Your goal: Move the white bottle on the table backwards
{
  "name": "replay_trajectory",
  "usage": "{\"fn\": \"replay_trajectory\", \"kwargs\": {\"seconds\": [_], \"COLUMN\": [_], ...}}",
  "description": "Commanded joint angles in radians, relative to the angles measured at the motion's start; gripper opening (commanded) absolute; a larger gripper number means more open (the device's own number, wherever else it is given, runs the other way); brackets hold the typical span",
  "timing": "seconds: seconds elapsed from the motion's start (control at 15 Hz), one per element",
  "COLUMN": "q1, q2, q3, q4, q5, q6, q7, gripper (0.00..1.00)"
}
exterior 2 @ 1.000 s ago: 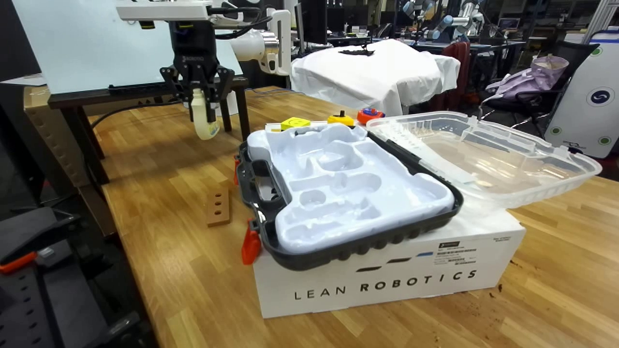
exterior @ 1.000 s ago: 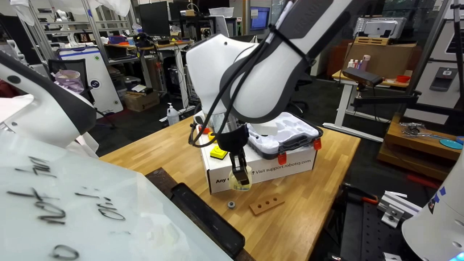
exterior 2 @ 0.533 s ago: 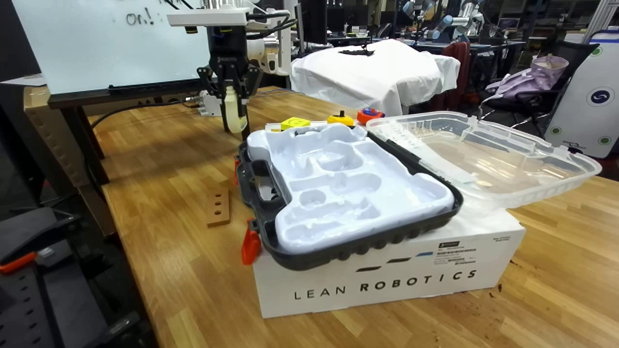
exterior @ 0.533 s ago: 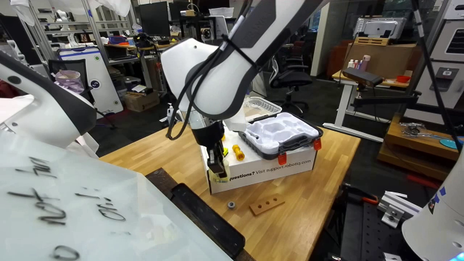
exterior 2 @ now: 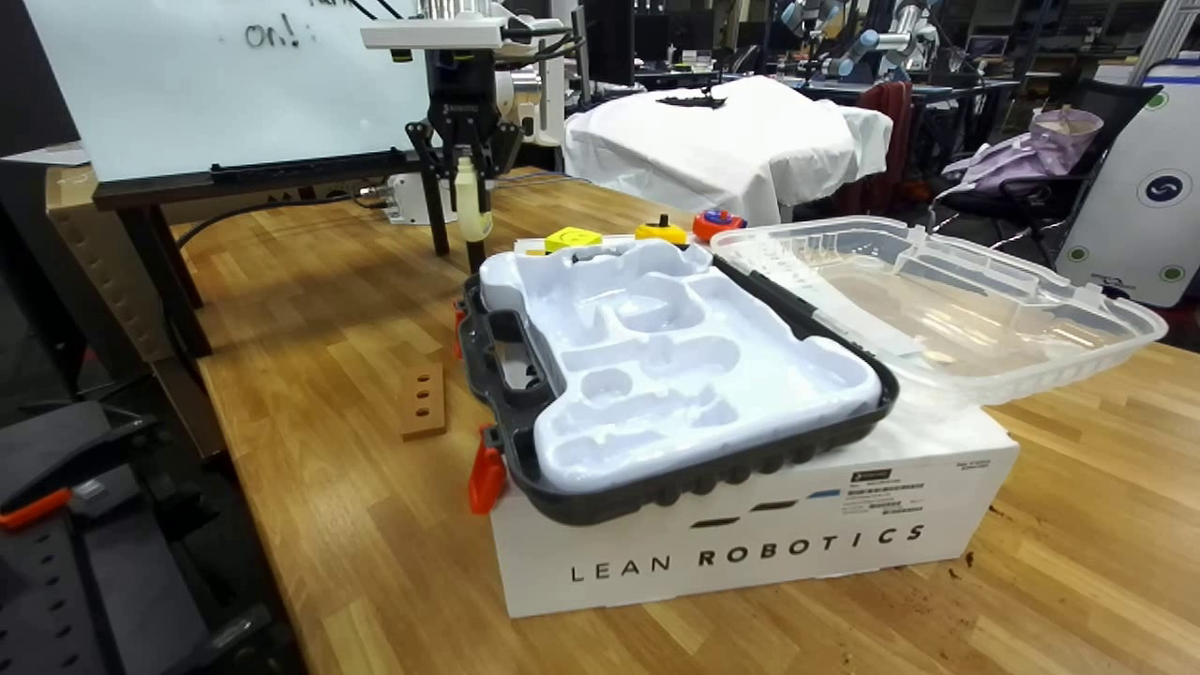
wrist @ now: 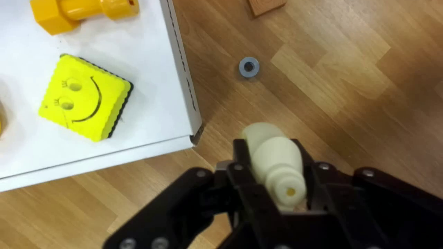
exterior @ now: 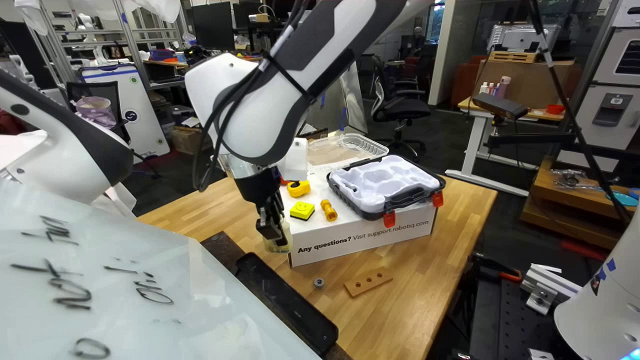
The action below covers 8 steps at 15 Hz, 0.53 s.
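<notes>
The white bottle (exterior 2: 471, 211) is cream-white and rounded, with a narrow neck that has a small hole in its top. My gripper (wrist: 269, 145) is shut on the bottle, with one black finger on each side of it. The bottle also shows between the fingers in the wrist view (wrist: 277, 155), neck toward the camera and slightly tilted. In an exterior view, its base (exterior: 278, 247) shows below the fingers, beside the corner of the white box. The bottle is held above the light brown table (exterior 2: 328, 394).
A big white box (exterior: 360, 240) carries an open grey-and-white tray (exterior: 390, 180), a yellow smiley block (wrist: 86, 97) and a yellow bolt (wrist: 86, 10). A grey ring (wrist: 249, 67) and a wooden block with holes (exterior: 368, 284) lie on the table. A whiteboard (exterior: 150, 300) stands close by.
My gripper, shut on the bottle throughout, has carried it along the side of the white box to just past its corner and slightly up in the picture. The other objects have not moved.
</notes>
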Motion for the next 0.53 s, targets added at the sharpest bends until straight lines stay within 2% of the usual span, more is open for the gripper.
{"fn": "replay_trajectory", "kwargs": {"seconds": [0.0,0.47], "q1": [0.005,0.007], "q2": [0.008,0.020], "q3": [-0.001,-0.001], "q4": [0.020,0.040], "q5": [0.001,0.001], "q6": [-0.010,-0.020], "q7": [0.000,0.000], "gripper": [0.33,0.33]}}
